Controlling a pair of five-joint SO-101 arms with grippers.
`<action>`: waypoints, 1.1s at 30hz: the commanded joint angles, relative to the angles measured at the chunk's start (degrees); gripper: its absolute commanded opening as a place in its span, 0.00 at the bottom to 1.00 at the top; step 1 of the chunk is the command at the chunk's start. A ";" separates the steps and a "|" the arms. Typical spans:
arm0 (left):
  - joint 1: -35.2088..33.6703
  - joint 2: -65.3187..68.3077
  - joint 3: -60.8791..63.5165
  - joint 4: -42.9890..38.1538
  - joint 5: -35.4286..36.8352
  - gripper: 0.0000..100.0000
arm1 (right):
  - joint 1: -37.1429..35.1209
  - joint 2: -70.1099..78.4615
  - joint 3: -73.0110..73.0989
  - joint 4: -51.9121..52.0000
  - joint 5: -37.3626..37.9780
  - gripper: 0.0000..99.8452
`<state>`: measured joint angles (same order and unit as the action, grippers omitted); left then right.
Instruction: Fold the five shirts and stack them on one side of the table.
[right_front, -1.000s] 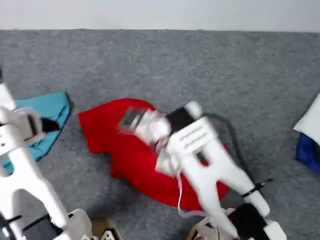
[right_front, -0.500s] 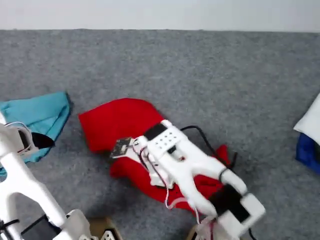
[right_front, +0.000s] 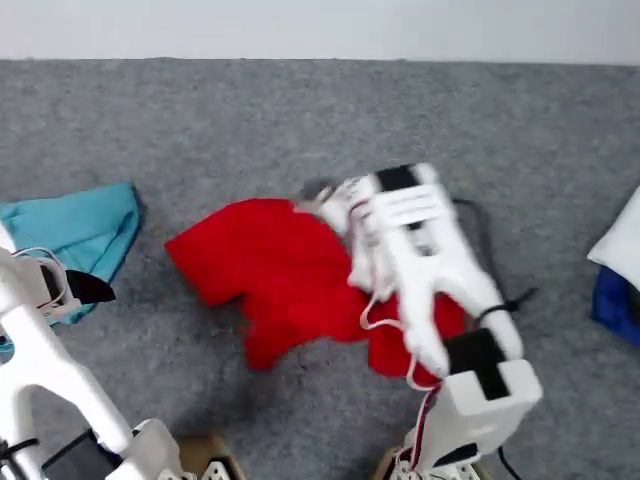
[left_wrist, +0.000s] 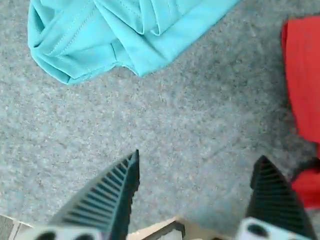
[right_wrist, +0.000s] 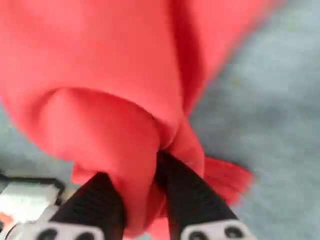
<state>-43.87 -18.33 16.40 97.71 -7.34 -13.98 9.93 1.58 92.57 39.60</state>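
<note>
High view: one red shirt (right_front: 280, 270) mid-table, bunched and pinched fast in the right gripper (right_wrist: 132, 167); one teal shirt (right_front: 85, 230) at the left edge, near the left gripper (left_wrist: 198, 156), jaws wide apart; one white cloth (right_front: 625, 240) touching one blue cloth (right_front: 612, 300) at the right edge.

The red shirt (right_front: 270, 270) lies crumpled across the middle of the frame on the grey table (right_front: 300, 120), one bunched fold pinched in the right claw (right_wrist: 134, 167). A teal shirt (right_front: 75, 230) sits rumpled at the left edge. At the right edge, a white shirt (right_front: 625, 245) touches a blue shirt (right_front: 612, 305) just below it.
</note>
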 joint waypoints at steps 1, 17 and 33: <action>-0.09 -1.58 -0.31 0.62 -0.62 0.34 | 12.70 -3.21 -8.09 0.75 0.62 0.01; 0.09 -1.58 -0.22 0.70 -0.70 0.34 | 25.98 5.05 -19.69 10.15 5.80 0.48; 0.09 -1.58 -0.22 2.64 -0.79 0.34 | -4.88 -9.54 -1.67 10.15 12.22 0.34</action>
<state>-43.87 -18.33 16.40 98.77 -7.43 -14.33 1.32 -5.98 100.66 49.89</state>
